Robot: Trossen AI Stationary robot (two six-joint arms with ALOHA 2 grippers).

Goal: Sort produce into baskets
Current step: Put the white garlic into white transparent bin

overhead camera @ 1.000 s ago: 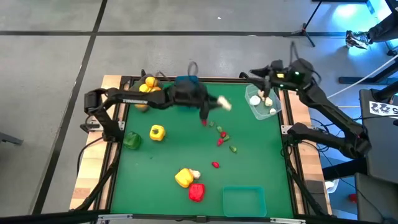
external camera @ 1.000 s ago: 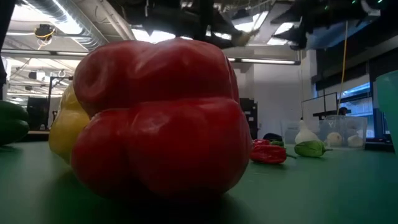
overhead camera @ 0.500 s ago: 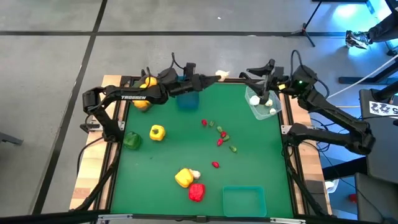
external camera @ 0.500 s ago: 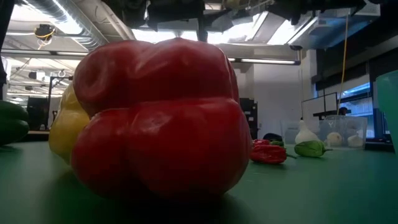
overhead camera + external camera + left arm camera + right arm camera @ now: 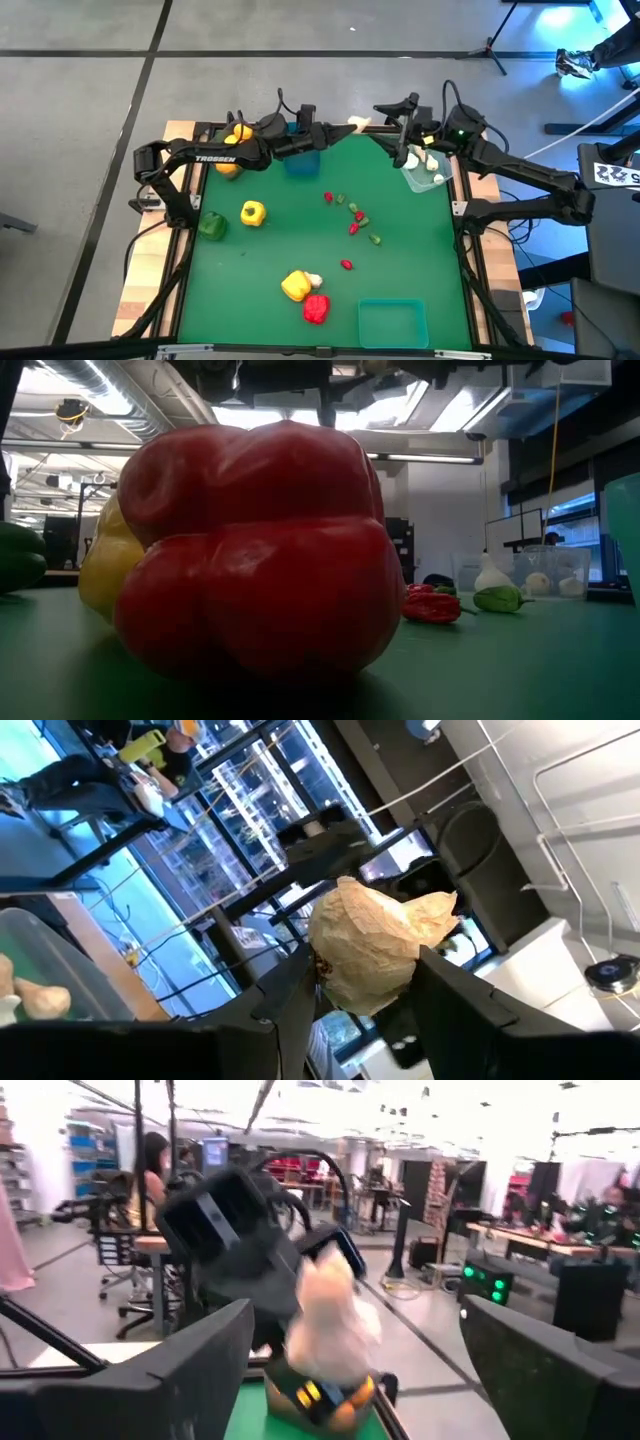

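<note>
Left gripper (image 5: 345, 125) jaws clamping garlic piece (image 5: 375, 945), right gripper (image 5: 390, 115) jaws wide, facing it

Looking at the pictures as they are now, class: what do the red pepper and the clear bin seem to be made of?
Red pepper: probably moulded plastic, smooth and slightly glossy, with soft highlights on uniform colour. Clear bin: apparently transparent plastic; the white pieces inside show through its wall.

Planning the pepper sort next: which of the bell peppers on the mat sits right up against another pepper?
The red bell pepper, touching the yellow bell pepper nearest the teal bin. The other yellow pepper and the green pepper each sit apart.
</note>
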